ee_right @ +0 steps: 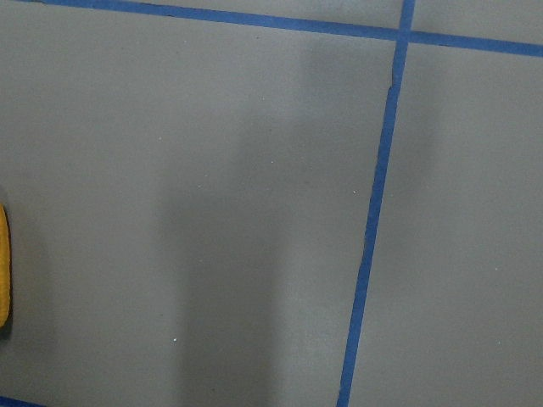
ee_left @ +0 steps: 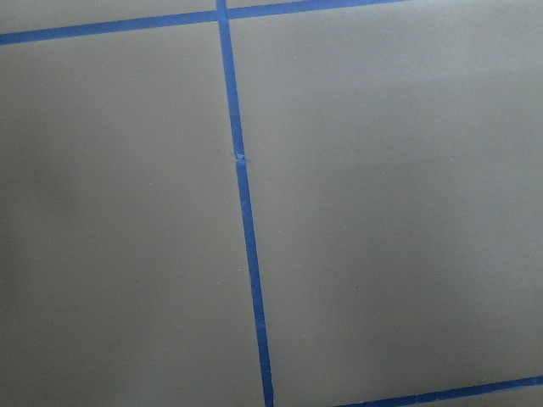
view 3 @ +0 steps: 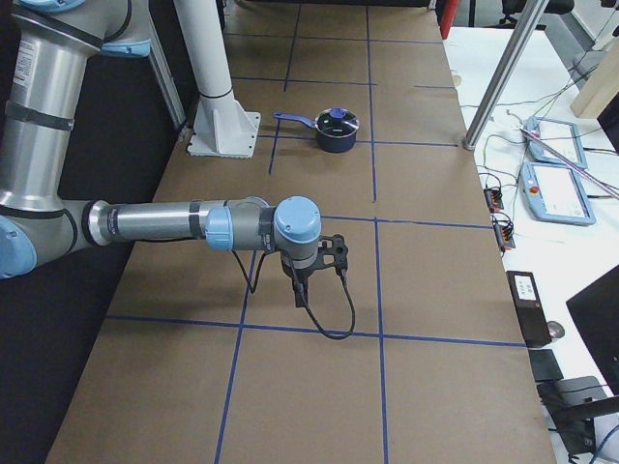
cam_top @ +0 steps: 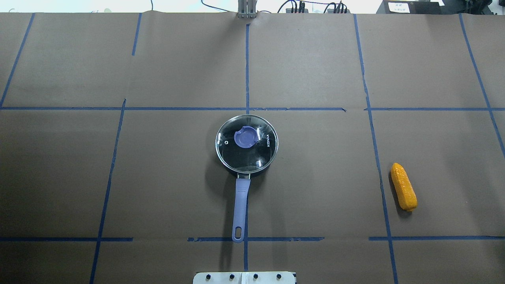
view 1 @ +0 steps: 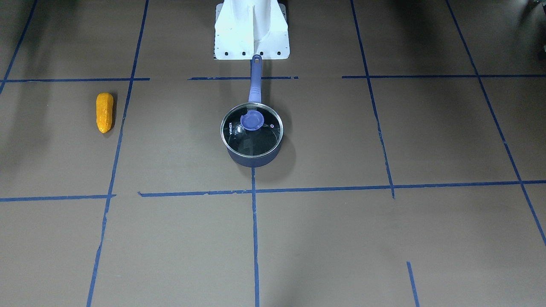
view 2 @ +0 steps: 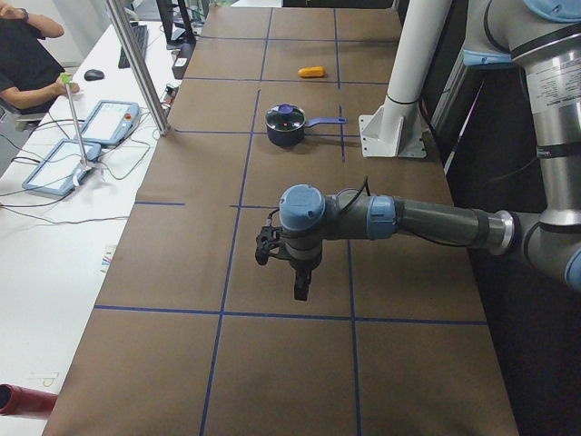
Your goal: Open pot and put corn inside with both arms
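The dark navy pot (cam_top: 245, 169) sits at the table's middle with its glass lid (cam_top: 252, 156) and blue knob (cam_top: 246, 138) on it. Its purple-blue handle (cam_top: 239, 209) points toward the robot base. The orange corn (cam_top: 403, 186) lies flat on the robot's right side, far from the pot; it also shows in the front view (view 1: 104, 112) and at the right wrist view's left edge (ee_right: 3, 267). My left gripper (view 2: 300, 283) hangs over bare table at the left end. My right gripper (view 3: 299, 289) hangs over the right end. I cannot tell whether either is open or shut.
The white stand (view 1: 251, 30) is fixed just behind the pot's handle. Brown paper with blue tape lines (cam_top: 247, 71) covers the table. Teach pendants (view 3: 551, 164) and cables lie on the side bench; a person (view 2: 23, 54) sits there.
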Robot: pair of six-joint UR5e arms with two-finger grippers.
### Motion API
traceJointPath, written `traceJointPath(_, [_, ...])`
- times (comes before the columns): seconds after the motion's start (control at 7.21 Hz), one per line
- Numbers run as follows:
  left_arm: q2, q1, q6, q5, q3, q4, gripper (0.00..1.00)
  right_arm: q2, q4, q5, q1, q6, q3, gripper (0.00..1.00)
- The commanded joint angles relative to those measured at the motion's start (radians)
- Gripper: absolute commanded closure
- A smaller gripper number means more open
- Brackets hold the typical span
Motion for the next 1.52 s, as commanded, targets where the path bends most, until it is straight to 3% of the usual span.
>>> traceJointPath(0.0, [0.007,0.0,0.015,0.008,0.0,-0.014,0.0,-0.008,0.001,0.0,0.0,-0.001,-0.002,0.0])
traceJointPath(1.39, [0.014,-0.002,0.011,-0.042,-0.015,-0.017,0.0,-0.002,0.0,0.001,0.0,0.013,-0.002,0.0])
